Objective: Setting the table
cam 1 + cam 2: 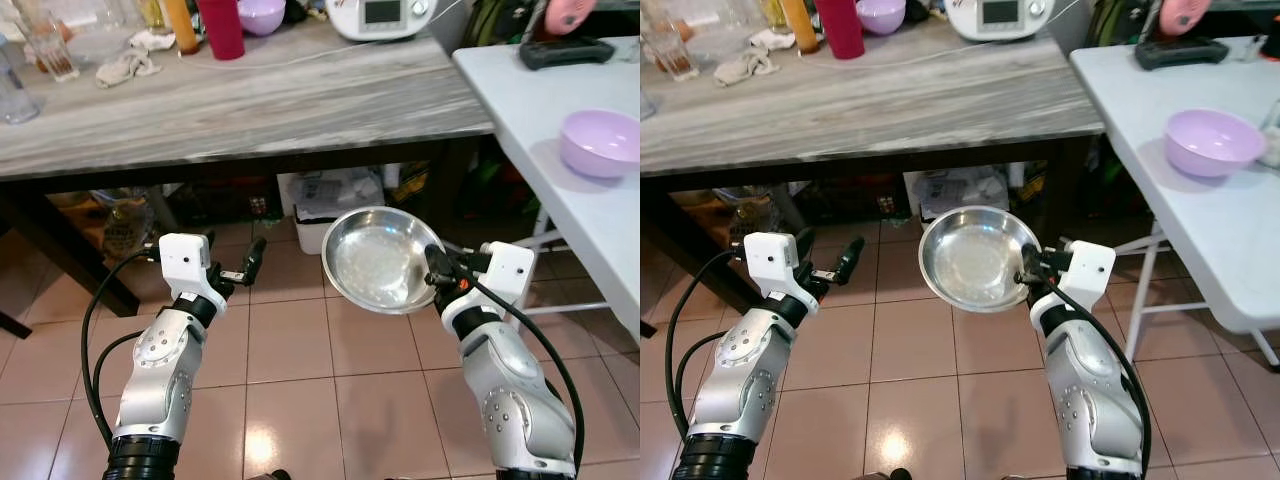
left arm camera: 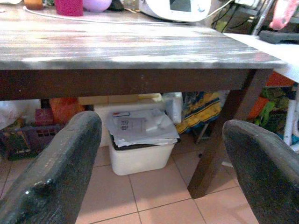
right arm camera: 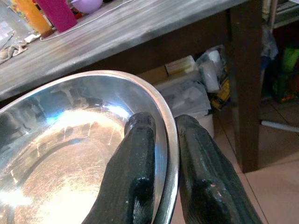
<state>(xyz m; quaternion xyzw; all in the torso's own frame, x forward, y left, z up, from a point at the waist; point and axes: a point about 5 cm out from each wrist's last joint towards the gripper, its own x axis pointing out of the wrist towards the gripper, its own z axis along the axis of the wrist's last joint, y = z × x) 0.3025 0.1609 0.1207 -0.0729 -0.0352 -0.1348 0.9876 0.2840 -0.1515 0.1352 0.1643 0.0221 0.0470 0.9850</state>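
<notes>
Tiled floor point(image 1: 290, 350), right gripper point(image 3: 161, 140) fingers pinching steel bowl point(image 1: 375, 258) rim

Purple bowl point(image 1: 601, 142) on the white table point(image 1: 540, 110) (right of the wooden table point(image 1: 240, 105)).

1. My right gripper point(image 3: 163, 154) pinches the steel bowl point(image 3: 70, 149) — one finger inside the rim, one outside.
2. Beyond it I see the grey table point(image 3: 140, 32) — a pink cup point(image 3: 56, 13) on top.
</notes>
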